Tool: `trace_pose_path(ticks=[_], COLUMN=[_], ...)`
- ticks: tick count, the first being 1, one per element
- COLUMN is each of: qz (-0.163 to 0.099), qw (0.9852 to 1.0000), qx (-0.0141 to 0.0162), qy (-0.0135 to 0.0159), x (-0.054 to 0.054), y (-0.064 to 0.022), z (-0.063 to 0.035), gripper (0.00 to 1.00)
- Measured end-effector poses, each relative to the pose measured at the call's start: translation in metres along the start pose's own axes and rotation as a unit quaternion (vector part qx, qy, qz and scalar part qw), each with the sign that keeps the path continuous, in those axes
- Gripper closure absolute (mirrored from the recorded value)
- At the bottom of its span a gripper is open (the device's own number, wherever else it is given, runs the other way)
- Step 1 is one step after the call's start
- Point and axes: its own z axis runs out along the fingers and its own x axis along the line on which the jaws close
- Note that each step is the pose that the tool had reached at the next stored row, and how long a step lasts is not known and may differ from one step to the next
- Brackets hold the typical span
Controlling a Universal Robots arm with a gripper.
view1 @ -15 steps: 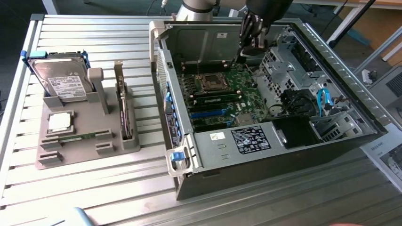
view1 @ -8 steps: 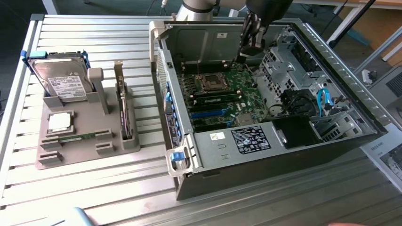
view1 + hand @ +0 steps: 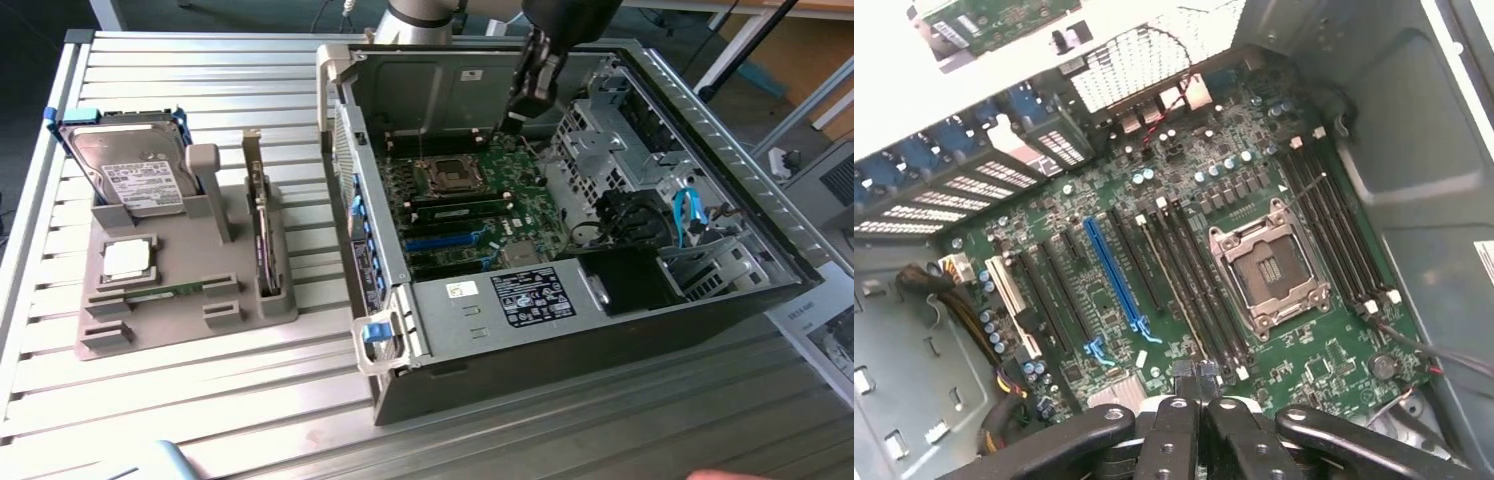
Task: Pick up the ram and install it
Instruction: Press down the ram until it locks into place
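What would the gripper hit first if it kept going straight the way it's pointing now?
Most likely the motherboard inside the computer case. The shut gripper points down at the memory slots beside the empty processor socket; exact depth is unclear.

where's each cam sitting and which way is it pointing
Exterior view: above and off the arm, looking down on the open computer case, the gray parts holder and the arm with its hand.
Wrist view: on the wrist inside the case, facing the motherboard; the shut hand shows.
Shared: motherboard, empty processor socket.
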Motion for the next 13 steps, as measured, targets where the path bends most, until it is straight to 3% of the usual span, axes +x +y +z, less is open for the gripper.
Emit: trace_pose_path(ticks=[2,13], qz=[0.022,0.071], qw=[0.9998,0.9974], qx=[0.0004,0.0005], qy=[-0.0006,-0.0015], x=[0.0,0.0], y=[0.0,0.0], z=[0.0,0.0], gripper=[0.9,0.9])
